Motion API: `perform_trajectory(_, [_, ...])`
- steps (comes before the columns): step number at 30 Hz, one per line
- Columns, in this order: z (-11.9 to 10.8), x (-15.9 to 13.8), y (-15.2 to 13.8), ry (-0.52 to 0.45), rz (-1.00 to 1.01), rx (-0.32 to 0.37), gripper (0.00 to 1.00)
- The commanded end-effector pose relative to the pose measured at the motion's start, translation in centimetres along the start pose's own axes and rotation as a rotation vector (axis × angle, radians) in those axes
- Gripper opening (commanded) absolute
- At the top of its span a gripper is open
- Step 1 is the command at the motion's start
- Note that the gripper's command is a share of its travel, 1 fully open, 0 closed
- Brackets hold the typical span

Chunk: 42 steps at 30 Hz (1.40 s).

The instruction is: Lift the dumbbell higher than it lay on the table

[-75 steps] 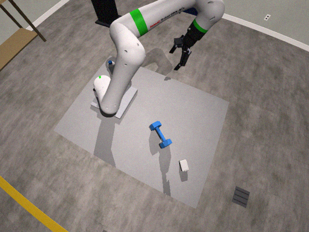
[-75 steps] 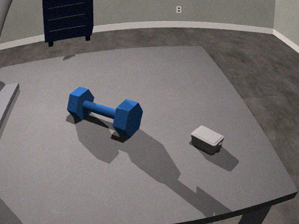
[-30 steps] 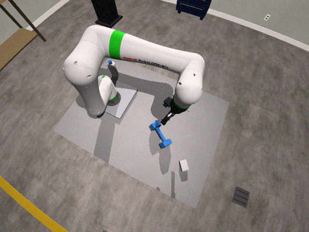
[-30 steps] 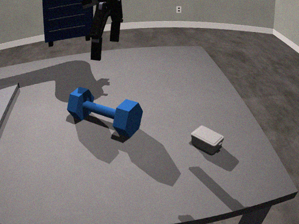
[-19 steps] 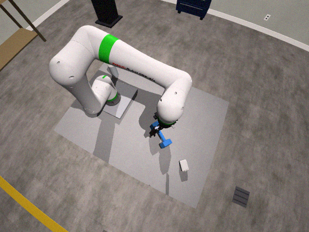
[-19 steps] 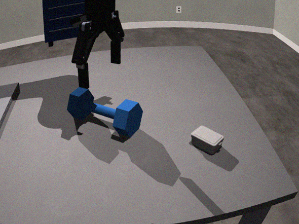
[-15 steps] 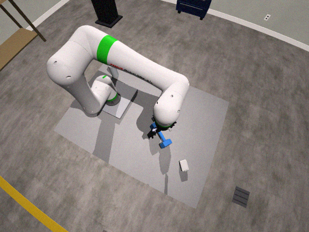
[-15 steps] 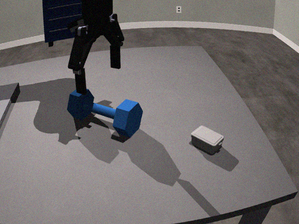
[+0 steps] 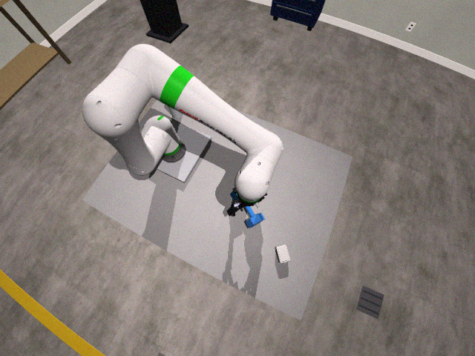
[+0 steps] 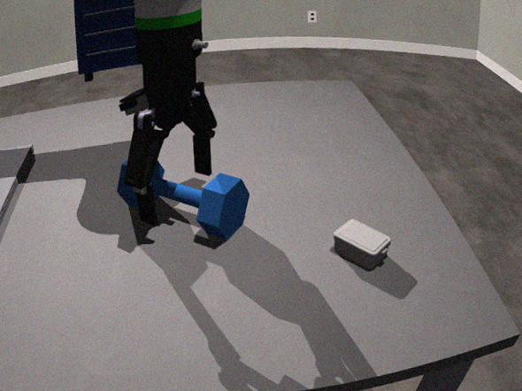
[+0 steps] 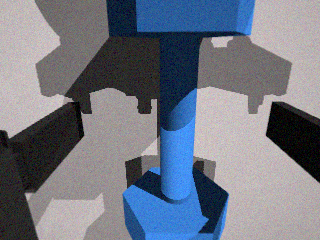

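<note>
A blue dumbbell [image 10: 192, 197] with hexagonal ends lies on the grey table top. It also shows in the top view [image 9: 251, 216], partly hidden under the wrist. My gripper [image 10: 175, 189] is wide open and points straight down over the dumbbell, one finger on each side of the bar. In the wrist view the bar [image 11: 178, 135] runs up the middle, and the two black fingers stand well apart from it at left and right. Nothing is between the fingers in contact. The near finger hides part of the far end of the dumbbell in the exterior view.
A small white box [image 10: 361, 243] lies on the table to the right of the dumbbell, also shown in the top view [image 9: 283, 254]. The robot's base plate [image 9: 184, 153] sits at the table's left. A dark blue cabinet [image 10: 105, 30] stands by the back wall.
</note>
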State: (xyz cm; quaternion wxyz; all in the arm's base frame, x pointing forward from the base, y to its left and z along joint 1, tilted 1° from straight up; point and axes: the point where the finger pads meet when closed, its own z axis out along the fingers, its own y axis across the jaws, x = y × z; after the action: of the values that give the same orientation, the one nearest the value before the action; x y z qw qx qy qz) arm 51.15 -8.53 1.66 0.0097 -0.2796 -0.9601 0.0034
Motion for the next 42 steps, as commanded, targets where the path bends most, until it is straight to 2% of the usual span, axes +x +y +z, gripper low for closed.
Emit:
perform_trajectory(1, [0.26, -0.22, 0.09, -0.004, 0.0, -0.001, 1.0])
perform_trajectory(34, [0.26, -0.22, 0.18, -0.004, -0.001, -0.001, 1.0])
perform_trajectory(35, [0.26, -0.22, 0.18, -0.004, -0.001, -0.001, 0.1])
perform_trajectory(42, [0.26, -0.22, 0.18, -0.004, -0.001, -0.001, 0.1])
